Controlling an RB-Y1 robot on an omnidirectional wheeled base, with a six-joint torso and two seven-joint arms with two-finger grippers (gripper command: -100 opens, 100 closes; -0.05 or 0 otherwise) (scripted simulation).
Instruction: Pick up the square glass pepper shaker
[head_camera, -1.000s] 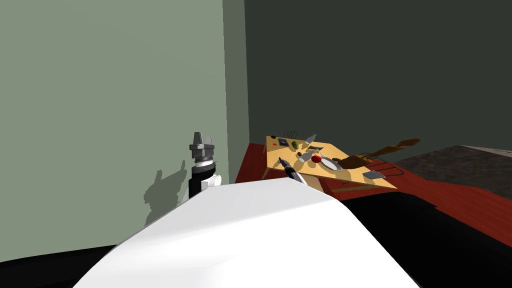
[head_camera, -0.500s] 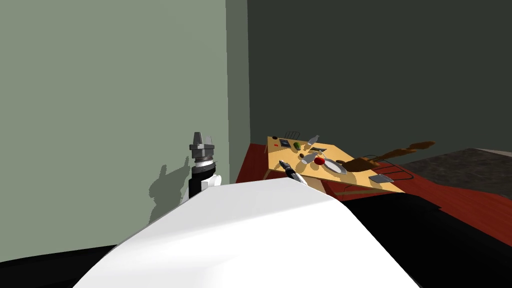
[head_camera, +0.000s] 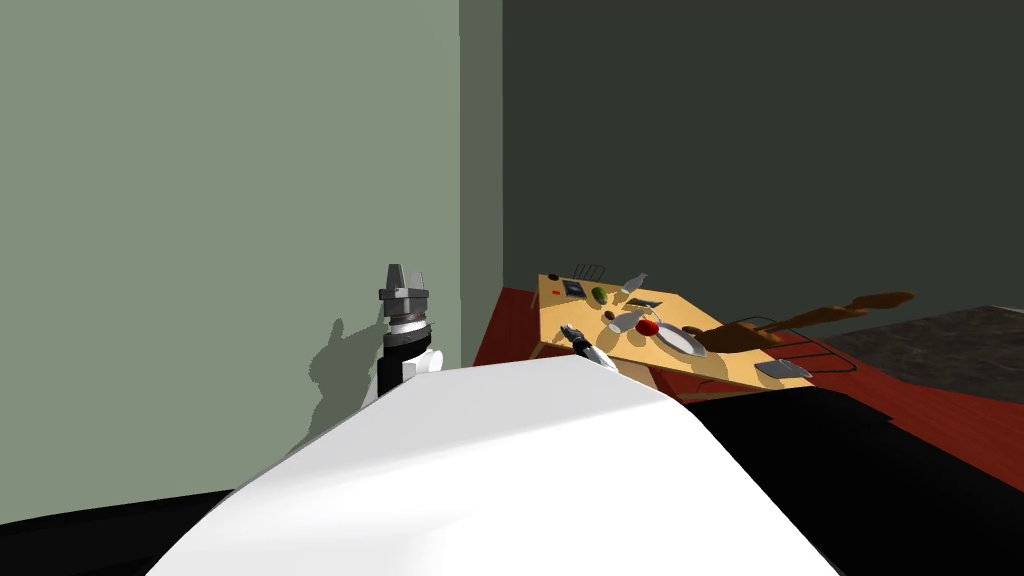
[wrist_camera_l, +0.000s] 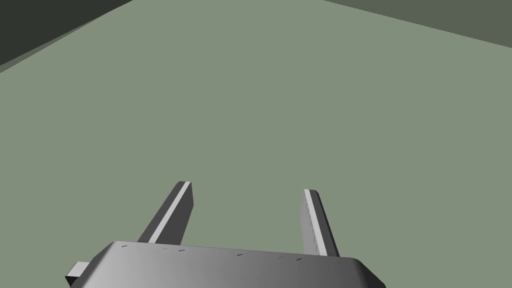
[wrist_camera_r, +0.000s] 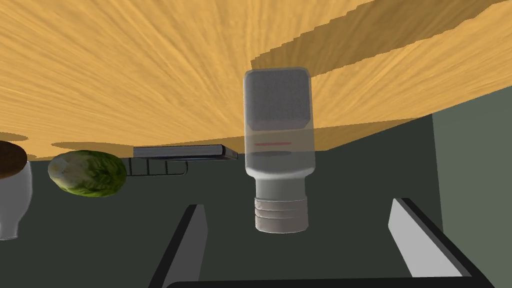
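While right gripper (wrist_camera_r: 298, 205) and left gripper (wrist_camera_l: 247, 188) fingers are spread, the pepper shaker (wrist_camera_r: 278, 145) stands upright on the table (wrist_camera_r: 125, 75), cap pointing away from it.

Clear grey-capped shaker (wrist_camera_r: 278, 145) on the wooden table (wrist_camera_r: 125, 75), cap toward the wide-apart jaws, green lettuce (wrist_camera_r: 87, 173) beside.

Look: we are seeing a clear, square-bodied pepper shaker (wrist_camera_r: 278, 150) with a grey cap.
Pose: it is standing upright near the edge of the wooden table (wrist_camera_r: 125, 75).
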